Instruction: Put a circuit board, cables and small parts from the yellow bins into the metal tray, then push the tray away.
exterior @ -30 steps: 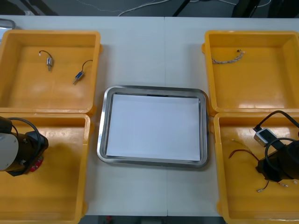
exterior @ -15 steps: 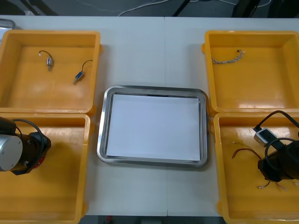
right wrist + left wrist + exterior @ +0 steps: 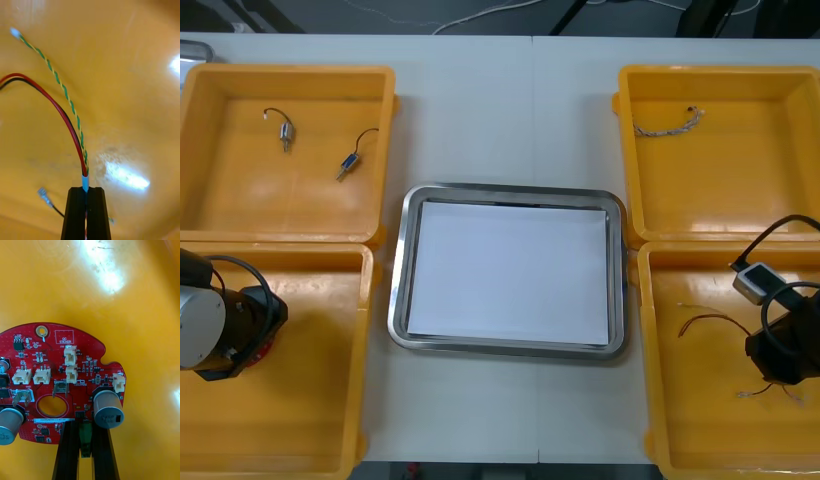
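My left gripper [image 3: 85, 429] is shut on the edge of a round red circuit board [image 3: 56, 367], its fingers [image 3: 66, 453] clamping a green connector just above the floor of the near left yellow bin [image 3: 300, 420]. In the front view the board [image 3: 260, 352] peeks out beside the left gripper [image 3: 252, 330]. My right gripper [image 3: 86, 192] is shut on a cable bundle [image 3: 63, 112] of red, black and twisted yellow-green strands over the near right bin [image 3: 700, 430]. In the front view the cable [image 3: 705, 320] trails left of the right gripper [image 3: 778, 355].
The metal tray [image 3: 505, 349], white inside, lies between the bins. The far left bin [image 3: 220, 200] holds two small metal parts [image 3: 284, 131] [image 3: 350, 163]. A twisted cable [image 3: 667, 123] lies in the far right bin [image 3: 740, 190].
Both grippers have shut on their things. The right arm has risen a little, lifting the cable with it. The left arm has edged slightly left with the board.
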Robot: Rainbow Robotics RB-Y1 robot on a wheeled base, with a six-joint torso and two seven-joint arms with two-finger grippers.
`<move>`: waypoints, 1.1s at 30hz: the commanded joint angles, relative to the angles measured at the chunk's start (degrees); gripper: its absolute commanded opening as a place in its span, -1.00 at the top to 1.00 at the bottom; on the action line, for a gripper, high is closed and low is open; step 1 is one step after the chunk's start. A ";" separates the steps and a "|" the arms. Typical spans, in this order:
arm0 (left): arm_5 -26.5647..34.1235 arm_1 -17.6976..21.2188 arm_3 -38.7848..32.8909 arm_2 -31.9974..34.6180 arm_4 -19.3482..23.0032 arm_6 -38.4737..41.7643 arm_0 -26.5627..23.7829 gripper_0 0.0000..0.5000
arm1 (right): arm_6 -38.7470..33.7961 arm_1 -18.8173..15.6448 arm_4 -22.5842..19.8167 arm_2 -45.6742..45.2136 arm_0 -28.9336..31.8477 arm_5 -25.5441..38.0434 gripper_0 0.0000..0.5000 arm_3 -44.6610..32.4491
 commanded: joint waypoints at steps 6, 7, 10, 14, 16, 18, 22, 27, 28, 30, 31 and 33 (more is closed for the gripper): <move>7.44 6.57 -15.70 3.28 7.90 -5.38 2.26 1.00 | 3.13 0.54 -8.02 -11.72 -3.74 9.41 1.00 -5.96; 8.58 7.54 -17.28 3.72 8.95 -5.47 2.26 1.00 | 3.21 0.54 -8.89 -12.78 -4.09 10.38 1.00 -6.31; 11.04 9.91 -21.33 5.04 11.68 -5.56 2.17 1.00 | 3.56 0.54 -9.95 -15.15 -4.97 12.54 1.00 -7.54; 13.59 12.37 -25.63 6.53 15.10 -5.64 1.82 1.00 | 3.65 0.45 -9.95 -16.91 -5.32 12.54 1.00 -10.18; 14.70 14.30 -26.31 6.97 17.21 -5.56 0.94 1.00 | 3.65 0.54 -9.86 -17.70 -5.32 12.54 1.00 -12.20; 14.70 15.80 -26.31 6.97 18.97 -5.29 -0.38 1.00 | 3.74 0.45 -9.95 -18.05 -5.32 12.54 1.00 -13.26; 14.70 19.31 -26.31 8.02 24.68 -4.15 -3.81 1.00 | 3.65 0.45 -10.39 -18.84 -5.49 12.54 1.00 -15.89; 14.70 22.21 -26.25 9.96 32.07 -2.74 -6.80 1.00 | 3.21 0.37 -11.00 -19.02 -5.58 12.54 1.00 -17.48; 14.70 22.92 -25.54 9.96 33.82 -2.39 -7.76 1.00 | 3.30 0.37 -11.36 -18.93 -5.67 12.54 1.00 -17.65; 14.70 23.71 -24.67 9.96 35.85 -1.95 -9.08 1.00 | 3.13 0.37 -11.79 -18.84 -5.67 12.54 1.00 -18.09; 14.70 23.97 -24.05 9.96 37.16 -1.69 -9.79 1.00 | 3.13 0.19 -12.06 -18.84 -6.02 12.54 1.00 -18.53; 14.70 24.41 -23.26 9.61 38.83 -1.51 -10.93 1.00 | 3.04 0.10 -12.50 -18.58 -7.08 12.54 1.00 -19.23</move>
